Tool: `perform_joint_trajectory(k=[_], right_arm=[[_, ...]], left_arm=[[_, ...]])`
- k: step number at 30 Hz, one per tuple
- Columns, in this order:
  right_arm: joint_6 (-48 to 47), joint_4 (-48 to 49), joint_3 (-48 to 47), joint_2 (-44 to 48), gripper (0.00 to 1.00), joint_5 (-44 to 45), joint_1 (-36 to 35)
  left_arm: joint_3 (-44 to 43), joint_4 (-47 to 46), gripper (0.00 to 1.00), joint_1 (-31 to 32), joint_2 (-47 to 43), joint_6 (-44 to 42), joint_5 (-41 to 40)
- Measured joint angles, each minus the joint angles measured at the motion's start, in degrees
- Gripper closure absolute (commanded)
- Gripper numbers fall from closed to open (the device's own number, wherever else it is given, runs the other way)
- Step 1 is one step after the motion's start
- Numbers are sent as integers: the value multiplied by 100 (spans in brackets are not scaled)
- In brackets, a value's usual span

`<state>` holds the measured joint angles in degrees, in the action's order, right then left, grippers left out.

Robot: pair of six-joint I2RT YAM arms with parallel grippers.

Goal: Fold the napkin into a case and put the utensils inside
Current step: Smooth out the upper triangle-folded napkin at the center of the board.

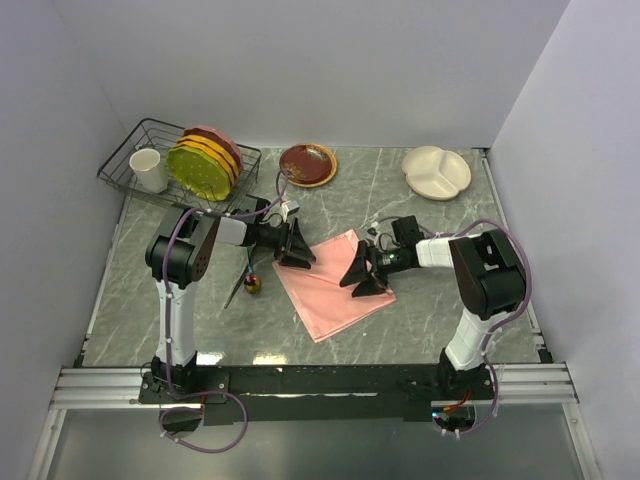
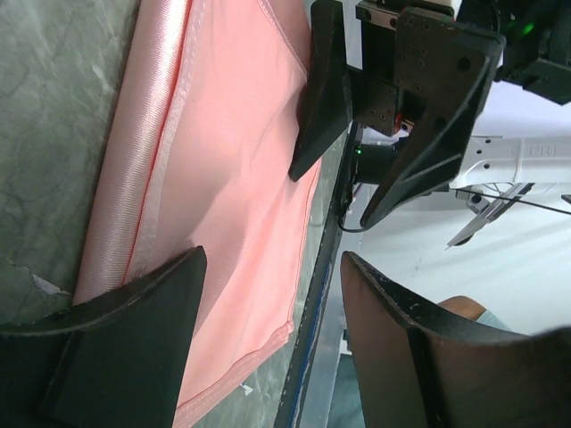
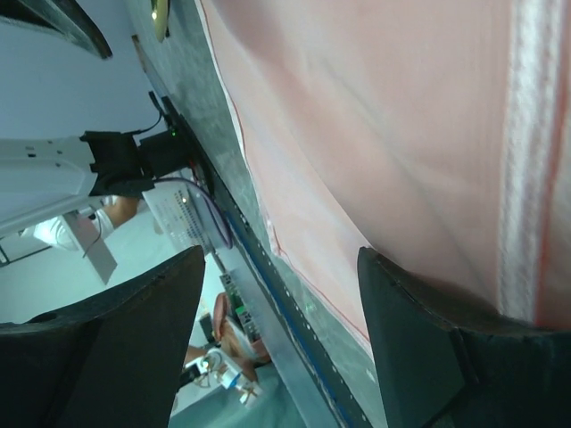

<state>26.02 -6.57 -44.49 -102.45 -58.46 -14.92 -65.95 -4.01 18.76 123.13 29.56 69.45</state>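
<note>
At opposite edges of the napkin (image 1: pixel 328 292), left gripper (image 1: pixel 296 248) and right gripper (image 1: pixel 364 276) both stand spread; utensils (image 1: pixel 248 279) apparently lie just left.

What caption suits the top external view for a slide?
Left claw and right claw, both open, flank the pink napkin; utensils lie aside.

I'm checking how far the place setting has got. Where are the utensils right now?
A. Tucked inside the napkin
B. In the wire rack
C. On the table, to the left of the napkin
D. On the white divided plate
C: the utensils lie on the bare table just left of the napkin, clear of the cloth.
</note>
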Motion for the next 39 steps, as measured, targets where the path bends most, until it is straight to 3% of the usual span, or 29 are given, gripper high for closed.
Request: perform_joint_trajectory(k=[16,24,29,34,39], right_arm=[[-1104,-1746,-33,236,27,249,560],[-1268,-1996,-66,234,43,389,560],[-1241,-2157,-68,476,55,511,581],[-1150,-2087,-170,940,57,708,597],[-1086,-1912,-179,625,59,1086,597]], left_arm=[[74,74,26,-68,-114,-155,146],[107,153,28,216,-758,-153,111],[297,-734,32,935,-1040,487,83],[608,-1812,34,1440,-839,1473,-17],[610,-2907,34,1591,-219,2487,-199]])
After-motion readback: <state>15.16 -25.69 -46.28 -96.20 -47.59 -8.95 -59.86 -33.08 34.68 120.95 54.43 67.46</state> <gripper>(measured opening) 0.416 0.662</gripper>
